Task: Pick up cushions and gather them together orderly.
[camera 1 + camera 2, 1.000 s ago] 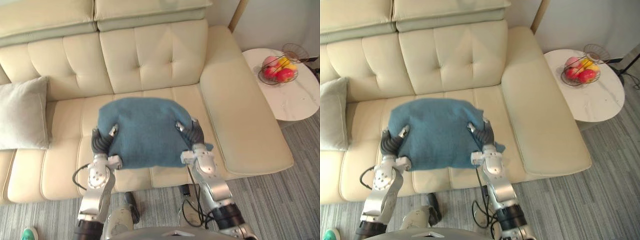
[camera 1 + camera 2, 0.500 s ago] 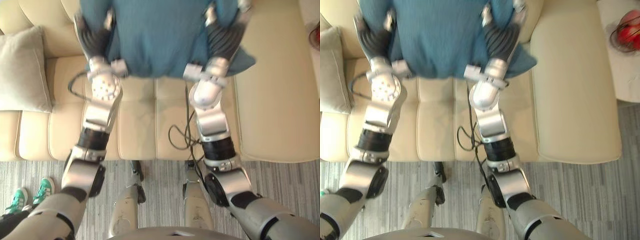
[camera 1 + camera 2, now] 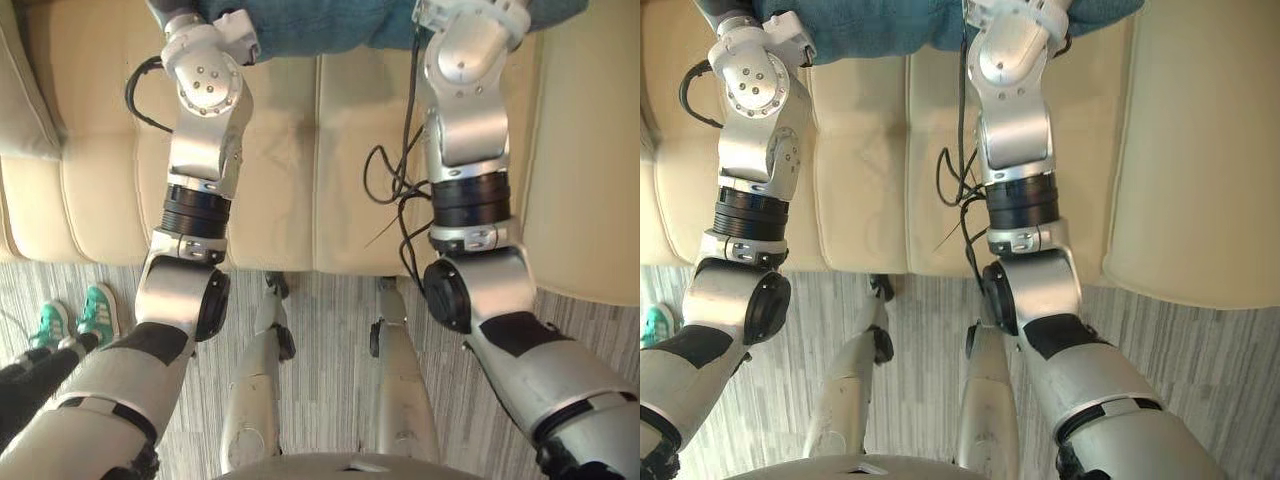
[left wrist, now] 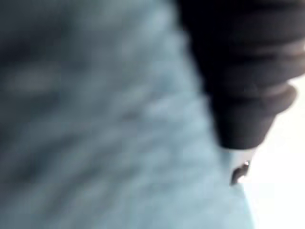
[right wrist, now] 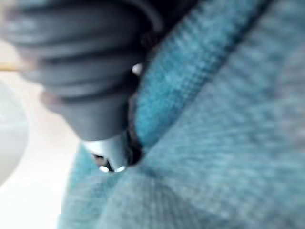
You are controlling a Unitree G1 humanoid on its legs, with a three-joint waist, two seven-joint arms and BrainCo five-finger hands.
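Fingers [image 5: 110, 152] of right hand [image 5: 86, 71] and left hand [image 4: 243, 81] pinch blue cushion [image 3: 320, 22], long axis crosswise.

Left arm [image 3: 200, 160], right arm [image 3: 465, 140] stretched forward, parallel; dark ribbed covers of left hand [image 4: 243, 67], right hand [image 5: 81, 67] showing.

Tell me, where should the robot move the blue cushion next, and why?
Probably carry it a little toward the robot's left. The blue cushion sits between the left hand and the right hand, both against its cloth, over the sofa seat. A grey cushion shows further left on the sofa, so gathering them likely means going that way.
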